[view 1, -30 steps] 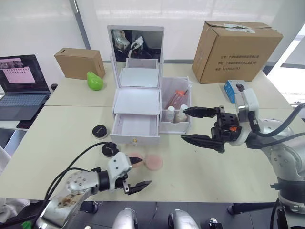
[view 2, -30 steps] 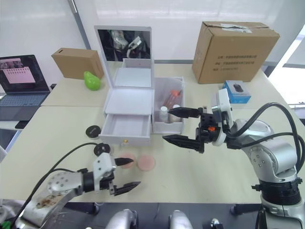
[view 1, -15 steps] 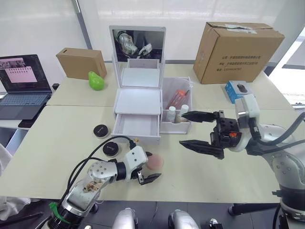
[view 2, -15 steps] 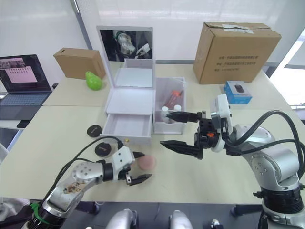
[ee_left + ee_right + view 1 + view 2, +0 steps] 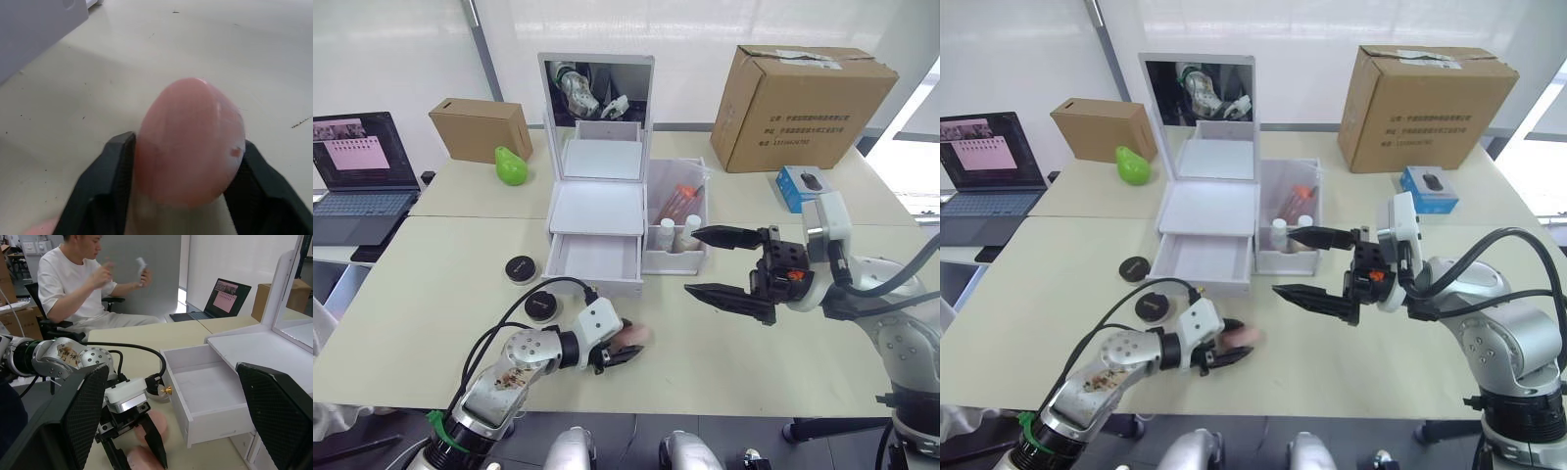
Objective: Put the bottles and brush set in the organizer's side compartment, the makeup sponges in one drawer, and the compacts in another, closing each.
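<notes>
Makeup sponge (image 5: 190,142), soft rounded pink, squeezed between left pincer (image 5: 619,354) fingers.

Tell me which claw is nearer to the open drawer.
Left. The left claw sits just in front of the open drawer, shut on a makeup sponge. The right claw hovers open farther off, past the side compartment.

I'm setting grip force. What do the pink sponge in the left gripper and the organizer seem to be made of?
The makeup sponge, pinched in the left gripper, looks like soft matte foam: a rounded pink form bulging between the fingers. The organizer looks like rigid smooth white plastic, with flat thin walls and a slight sheen.
</notes>
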Controlling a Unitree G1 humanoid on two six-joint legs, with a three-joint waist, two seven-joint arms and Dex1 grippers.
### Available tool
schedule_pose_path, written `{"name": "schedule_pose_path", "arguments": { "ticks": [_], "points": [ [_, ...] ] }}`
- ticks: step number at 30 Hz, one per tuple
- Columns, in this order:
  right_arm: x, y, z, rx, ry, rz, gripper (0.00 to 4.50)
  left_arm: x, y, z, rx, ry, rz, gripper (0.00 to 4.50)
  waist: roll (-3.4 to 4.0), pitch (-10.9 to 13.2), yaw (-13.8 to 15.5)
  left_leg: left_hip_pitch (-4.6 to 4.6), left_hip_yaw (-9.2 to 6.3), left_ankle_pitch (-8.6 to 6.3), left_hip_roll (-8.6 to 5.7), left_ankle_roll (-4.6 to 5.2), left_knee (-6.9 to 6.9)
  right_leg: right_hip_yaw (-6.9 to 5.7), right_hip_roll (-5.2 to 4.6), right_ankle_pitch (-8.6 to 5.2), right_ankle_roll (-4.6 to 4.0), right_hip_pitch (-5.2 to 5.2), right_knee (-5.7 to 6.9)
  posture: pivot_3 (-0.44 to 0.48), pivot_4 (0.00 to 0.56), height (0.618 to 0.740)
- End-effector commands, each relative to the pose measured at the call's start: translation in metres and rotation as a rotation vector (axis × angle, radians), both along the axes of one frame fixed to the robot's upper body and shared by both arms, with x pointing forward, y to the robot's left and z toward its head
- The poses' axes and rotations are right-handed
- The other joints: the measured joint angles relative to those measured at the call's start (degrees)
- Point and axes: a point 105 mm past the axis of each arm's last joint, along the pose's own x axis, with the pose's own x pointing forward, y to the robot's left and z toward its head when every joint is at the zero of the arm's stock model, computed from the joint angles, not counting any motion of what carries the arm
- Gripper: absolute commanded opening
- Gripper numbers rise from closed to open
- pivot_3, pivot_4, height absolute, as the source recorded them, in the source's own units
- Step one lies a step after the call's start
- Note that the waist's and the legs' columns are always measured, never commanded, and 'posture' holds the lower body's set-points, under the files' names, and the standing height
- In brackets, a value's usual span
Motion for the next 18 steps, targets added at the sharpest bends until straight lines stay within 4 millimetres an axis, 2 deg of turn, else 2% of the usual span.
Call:
{"name": "schedule_pose_path", "arguments": {
  "ticks": [1, 9, 12, 18],
  "points": [
    [-0.0048, 0.0004, 0.0071, 0.004, -0.034, 0.013, 4.5, -0.0036, -0.0043, 0.0067, -0.026, -0.02, -0.027, 1.37, 0.0, 0.0, 0.0, -0.01, 0.0, 0.0, 0.0, 0.0, 0.0, 0.0, 0.0, 0.0, 0.0, -0.01, 0.0, 0.0, 0.15, 0.74],
    [-0.002, 0.0004, 0.0047, -0.011, -0.032, 0.005, 4.5, -0.0062, -0.0024, 0.0112, -0.045, -0.033, -0.038, 1.37, 0.0, 0.0, 0.0, -0.02, -0.03, 0.0, 0.0, 0.0, 0.0, -0.02, 0.0, 0.0, 0.0, -0.01, 0.0, 0.0, 0.15, 0.74],
    [-0.0017, 0.0005, 0.0051, -0.011, -0.033, 0.003, 4.5, -0.009, -0.0041, 0.0113, -0.05, -0.036, -0.049, 1.96, 0.0, 0.0, 0.0, -0.03, -0.04, 0.0, 0.0, 0.0, 0.0, -0.02, 0.0, 0.0, 0.0, -0.01, 0.0, 0.0, 0.15, 0.74],
    [-0.0015, 0.0, 0.0056, -0.011, -0.031, -0.005, 4.5, -0.011, -0.0035, 0.0165, -0.075, -0.04, -0.072, 3.87, 0.0, 0.0, 0.0, -0.03, -0.04, 0.0, 0.0, 0.0, 0.0, -0.02, 0.0, 0.0, 0.0, -0.01, 0.0, 0.0, 0.15, 0.74]
  ]
}}
